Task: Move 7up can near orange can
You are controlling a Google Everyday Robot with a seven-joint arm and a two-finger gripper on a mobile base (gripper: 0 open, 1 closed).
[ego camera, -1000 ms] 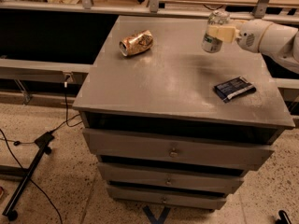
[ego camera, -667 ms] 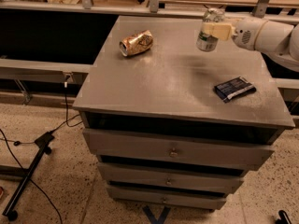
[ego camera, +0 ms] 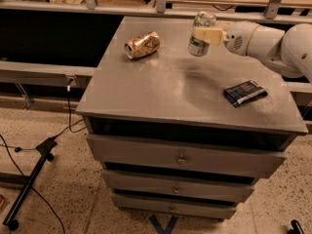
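Gripping 7up can (ego camera: 203,19), perhaps midair: claw (ego camera: 199,35)

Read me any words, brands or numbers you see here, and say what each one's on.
7up can, held in the gripper over the cabinet top: green markings, too blurred to read.
orange can: print unreadable.
dark packet: unreadable.
Nothing legible elsewhere.

You've got a grey metal cabinet (ego camera: 146,152) with three knobbed drawers, standing on speckled floor (ego camera: 73,199). There's a blue tape mark (ego camera: 163,224) at its foot. To the left, a black stand leg (ego camera: 29,184) and a cable (ego camera: 68,126) cross the floor. A grey rail (ego camera: 39,71) runs behind. Your gripper (ego camera: 204,34) hangs over the cabinet's far right.
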